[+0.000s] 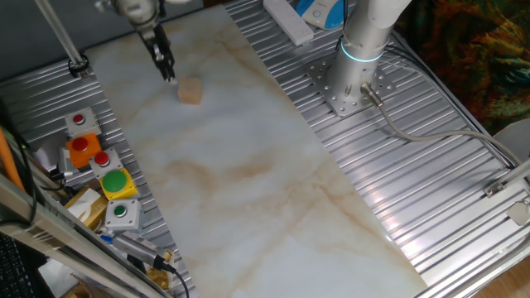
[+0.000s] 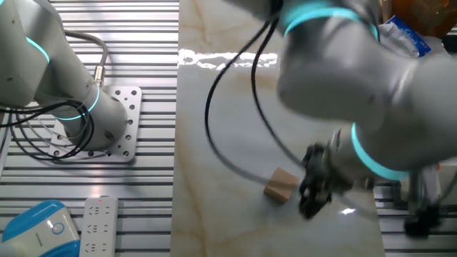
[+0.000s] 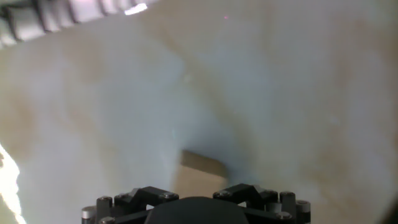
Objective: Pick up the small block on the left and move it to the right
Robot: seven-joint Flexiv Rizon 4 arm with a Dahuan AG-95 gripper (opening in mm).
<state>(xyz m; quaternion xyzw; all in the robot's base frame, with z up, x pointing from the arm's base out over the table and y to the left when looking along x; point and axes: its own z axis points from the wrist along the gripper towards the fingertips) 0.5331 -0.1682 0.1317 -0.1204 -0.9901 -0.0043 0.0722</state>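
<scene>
The small block (image 1: 191, 92) is a light tan cube lying on the marble tabletop at the far side, free of the gripper. It also shows in the other fixed view (image 2: 280, 185) and, blurred, low in the hand view (image 3: 200, 173). My gripper (image 1: 168, 76) hangs just left of the block, tips well above the table, with a clear gap to the cube. In the other fixed view the gripper (image 2: 311, 205) is just right of the block. It holds nothing and its jaws appear apart; the fingertips show at the bottom of the hand view.
A row of button boxes (image 1: 106, 178) in red, orange, yellow and green lies along the left edge. The arm's base (image 1: 352, 87) stands on the ribbed metal at the back right. A white power strip (image 1: 287, 21) and a blue and white device (image 2: 36, 228) lie near it.
</scene>
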